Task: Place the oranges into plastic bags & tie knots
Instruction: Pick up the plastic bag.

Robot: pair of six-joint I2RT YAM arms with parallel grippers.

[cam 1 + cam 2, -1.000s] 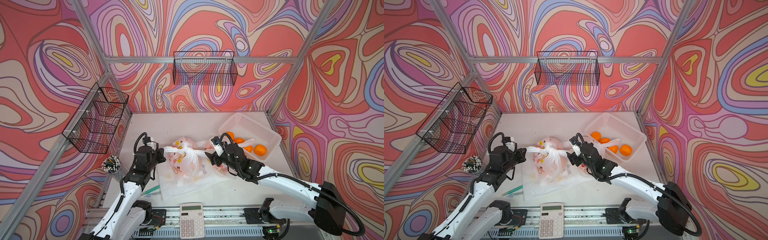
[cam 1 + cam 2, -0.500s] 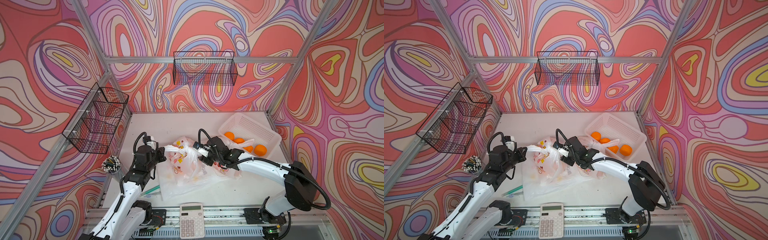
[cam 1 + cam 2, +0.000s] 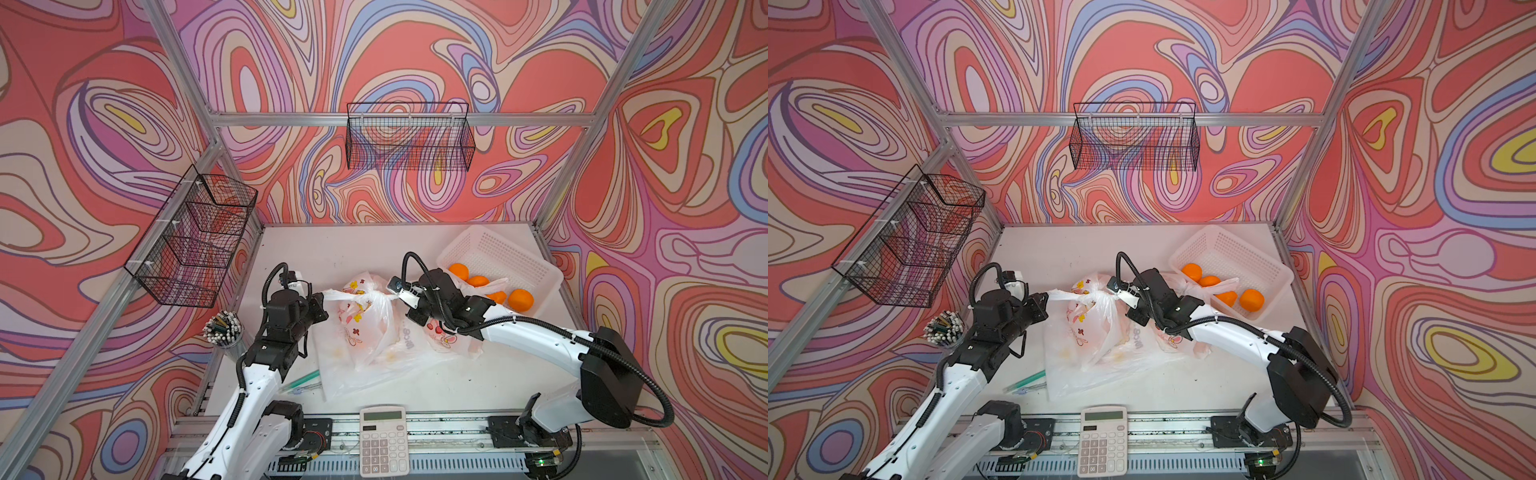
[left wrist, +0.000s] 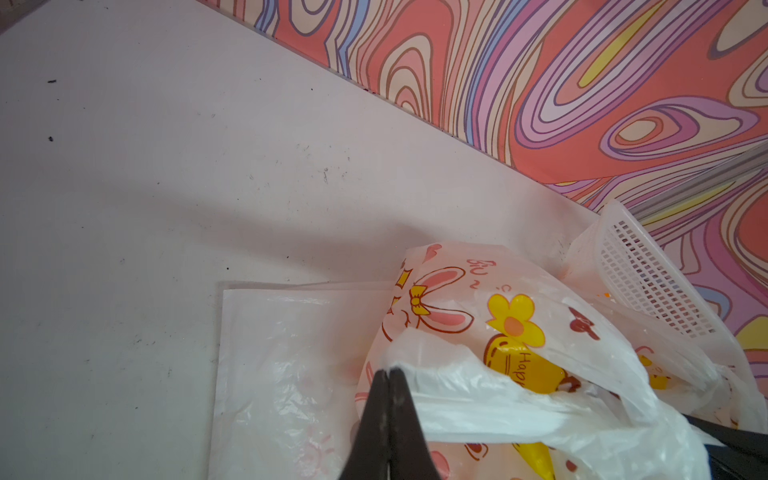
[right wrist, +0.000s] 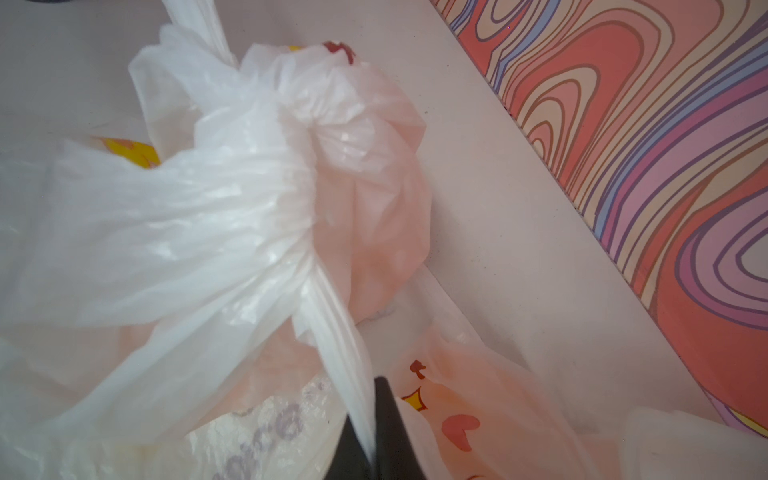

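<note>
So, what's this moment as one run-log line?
step: knot tying | left gripper: shut on bag handle | right gripper: shut on opposite handle | oranges: four visible in basket

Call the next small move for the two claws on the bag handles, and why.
Probably draw the left claw and right claw slightly apart: each is shut on a handle of the middle bag, and the twist between them looks loose.
</note>
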